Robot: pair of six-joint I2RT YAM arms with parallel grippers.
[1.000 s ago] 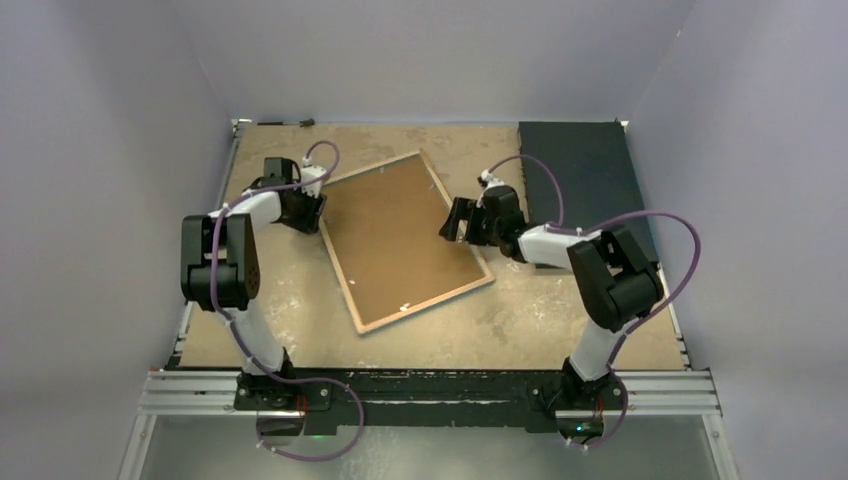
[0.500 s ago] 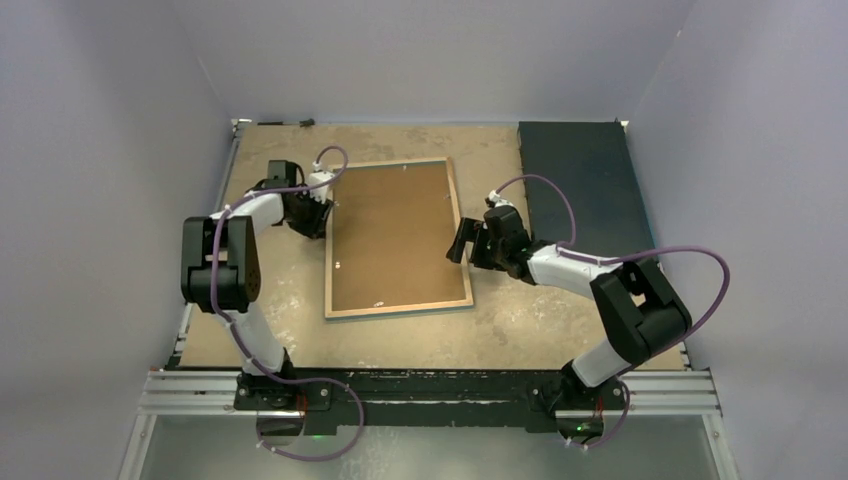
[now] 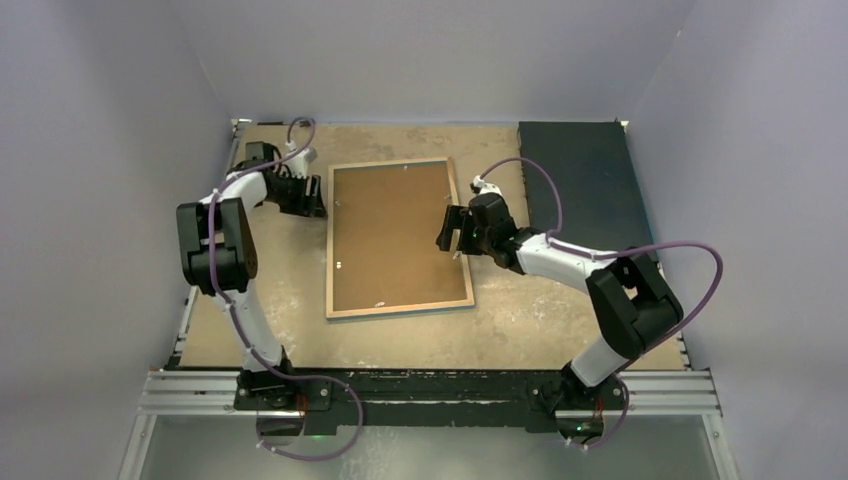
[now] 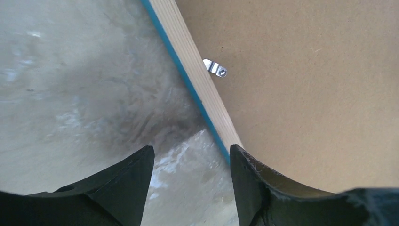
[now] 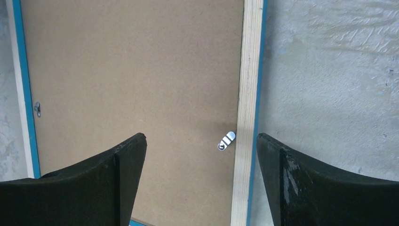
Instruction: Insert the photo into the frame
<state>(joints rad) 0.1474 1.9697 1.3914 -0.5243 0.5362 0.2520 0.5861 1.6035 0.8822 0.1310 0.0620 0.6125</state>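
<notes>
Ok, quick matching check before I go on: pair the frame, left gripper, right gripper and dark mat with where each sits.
1 frame
2 left gripper
3 right gripper
4 dark mat

A open, straddling the frame's right rail
B far right corner of the table
C lying back up, mid-table
D open, over bare table beside the frame's left edge

Pairs: 1-C, 2-D, 3-A, 4-B
</notes>
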